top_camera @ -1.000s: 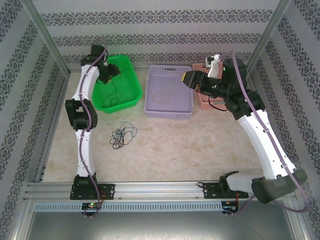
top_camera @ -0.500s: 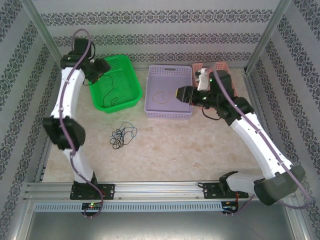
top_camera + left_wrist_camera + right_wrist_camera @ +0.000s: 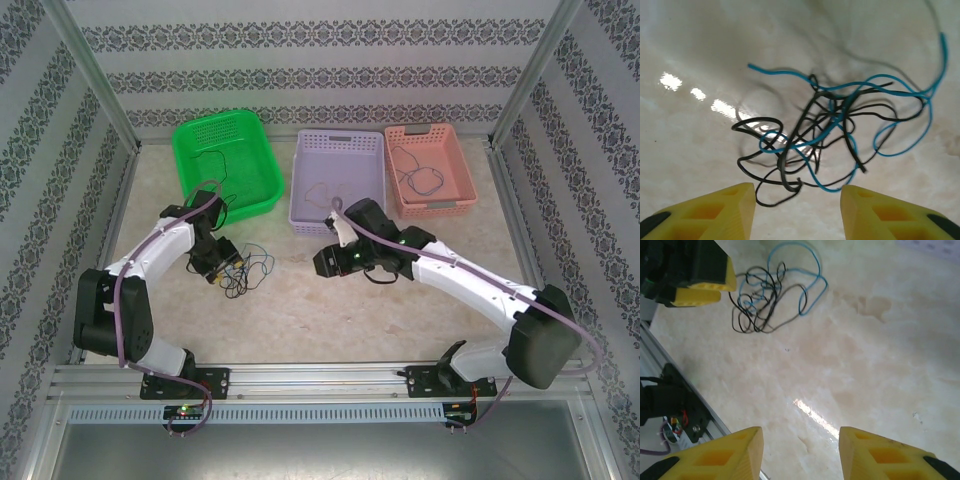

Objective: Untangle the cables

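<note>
A small tangle of thin black and blue cables (image 3: 246, 268) lies on the marble tabletop left of centre. In the left wrist view the tangle (image 3: 830, 125) sits just ahead of my left gripper (image 3: 797, 210), which is open with bare table between its yellow fingers. My left gripper (image 3: 226, 265) hovers at the tangle's left edge. My right gripper (image 3: 320, 264) is low over the table to the tangle's right, open and holding nothing (image 3: 800, 455). Its camera looks toward the tangle (image 3: 765, 295) and the left gripper's yellow finger (image 3: 700, 290).
Three baskets stand at the back: green (image 3: 190, 135) with a black wire, purple (image 3: 340, 227) with a pale wire, pink (image 3: 430, 208) with a dark wire. The aluminium rail (image 3: 320, 378) runs along the near edge. Open tabletop lies between the grippers.
Both arms have swung down from the baskets to the table, the left to the tangle's left side, the right toward its right side. Both grippers have narrowed a little.
</note>
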